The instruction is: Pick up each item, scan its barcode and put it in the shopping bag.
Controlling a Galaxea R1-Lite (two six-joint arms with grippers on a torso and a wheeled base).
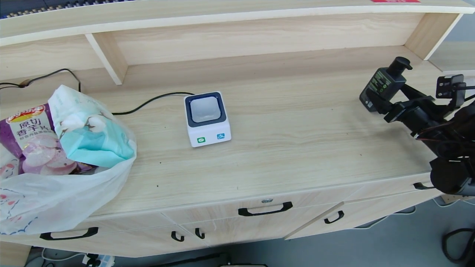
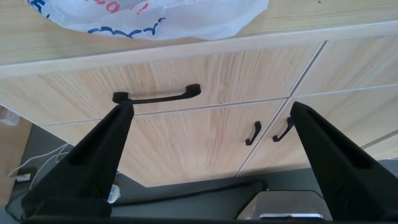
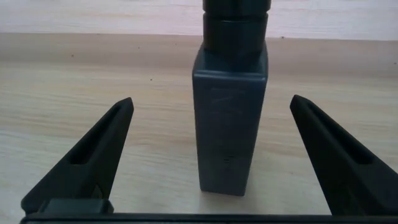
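A black pump bottle [image 1: 384, 86] with a green label stands on the wooden counter [image 1: 297, 148] at the far right. My right gripper [image 1: 399, 102] is open around it. In the right wrist view the bottle [image 3: 229, 124] stands upright between the spread fingers [image 3: 93, 155] and touches neither. The white scanner [image 1: 207, 118] sits mid-counter. At the left edge lies the white shopping bag [image 1: 55, 189], holding a purple snack packet [image 1: 31, 137] and a teal tissue pack [image 1: 89, 129]. My left gripper [image 2: 209, 106] hangs open and empty below the counter front, under the bag [image 2: 155, 15].
A black cable [image 1: 148, 102] runs from the scanner toward the back left. A raised shelf [image 1: 259, 33] with a divider lines the back of the counter. Drawers with black handles [image 1: 265, 210] face me below the counter edge.
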